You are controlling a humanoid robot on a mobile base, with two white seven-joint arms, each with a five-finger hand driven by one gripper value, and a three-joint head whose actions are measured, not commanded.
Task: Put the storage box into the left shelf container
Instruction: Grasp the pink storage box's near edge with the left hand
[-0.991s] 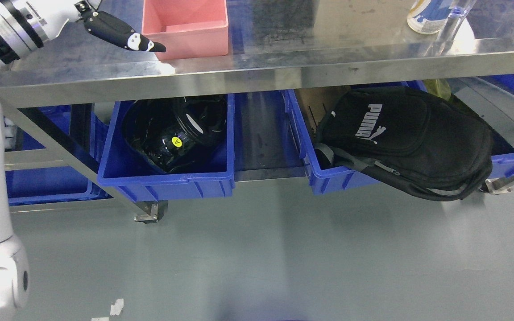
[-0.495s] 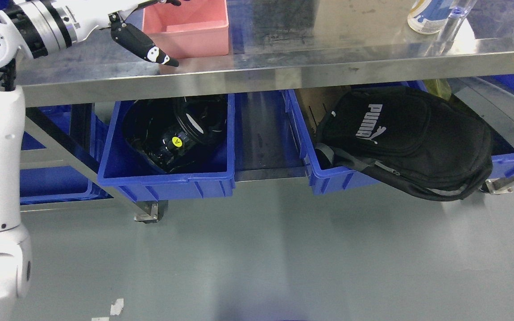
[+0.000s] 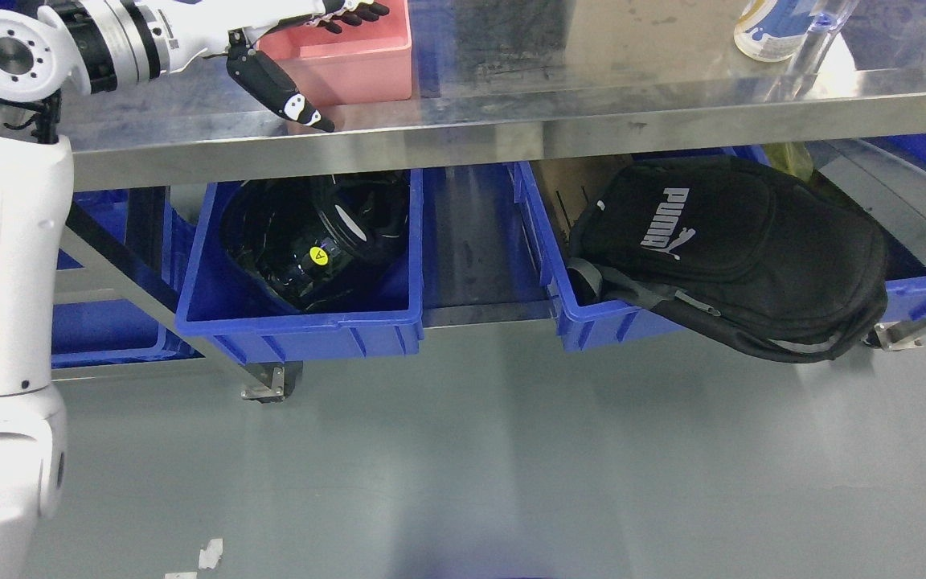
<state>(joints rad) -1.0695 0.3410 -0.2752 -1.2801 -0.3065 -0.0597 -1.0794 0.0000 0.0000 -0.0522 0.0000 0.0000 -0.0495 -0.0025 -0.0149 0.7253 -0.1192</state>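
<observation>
Reaching from upper left, left hand (image 3: 286, 40) straddles near-left corner of pink storage box (image 3: 358, 60) on steel table (image 3: 592, 112): fingers (image 3: 354, 11) spread over inside, thumb (image 3: 282, 84) outside front wall, not clamped. Below, left blue bin (image 3: 294, 326) holds black gear (image 3: 310, 241); right blue bin (image 3: 592, 322) carries black backpack (image 3: 736, 249). Bottle (image 3: 772, 28) far right.

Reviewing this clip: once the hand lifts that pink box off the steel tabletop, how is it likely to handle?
The pink storage box looks like rigid moulded plastic, so it should hold its shape. It appears empty, so probably light. The left hand straddles only its near-left corner, so it may tilt when lifted, and could slide on the smooth steel table if nudged.
</observation>
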